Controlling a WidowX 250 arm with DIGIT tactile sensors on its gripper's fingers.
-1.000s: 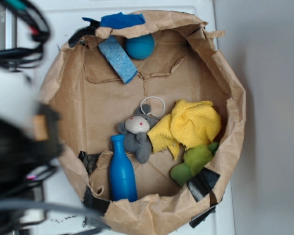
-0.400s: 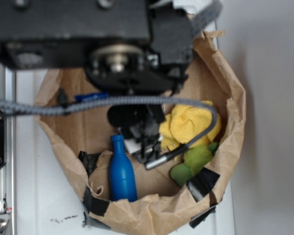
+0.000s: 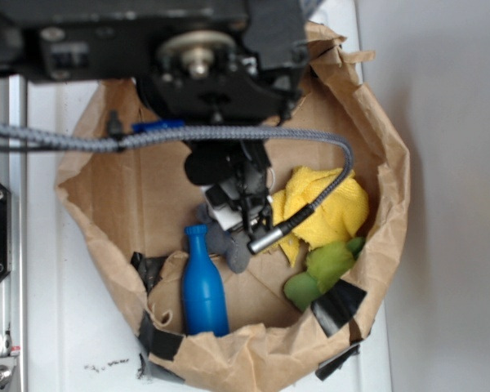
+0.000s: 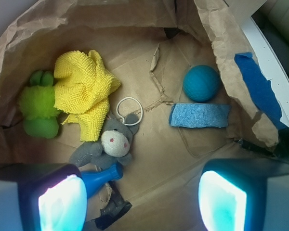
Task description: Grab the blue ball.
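In the wrist view the small teal-blue ball (image 4: 201,83) rests on the paper floor near the bag's right wall, just above a flat light-blue sponge (image 4: 200,115). My gripper (image 4: 142,199) hangs above the bag floor, open, its two glowing pads (image 4: 61,204) far apart with brown paper and the blue bottle's neck between them. The ball lies well up the exterior picture from the jaws. In the exterior view the arm (image 3: 204,57) covers the top of the bag and hides the ball; my gripper (image 3: 241,214) hovers over the grey plush toy (image 3: 229,245).
A crumpled brown paper bag (image 3: 384,163) walls everything in. Inside lie a grey plush toy (image 4: 108,144), a yellow cloth (image 4: 82,86), a green plush (image 4: 38,106) and a tall blue bottle (image 3: 204,290). Blue tape (image 4: 257,86) marks the right rim.
The arm has swung in over the bag since a second ago and now hides the ball in the exterior view. In the last half second the gripper shifted slightly up the picture.
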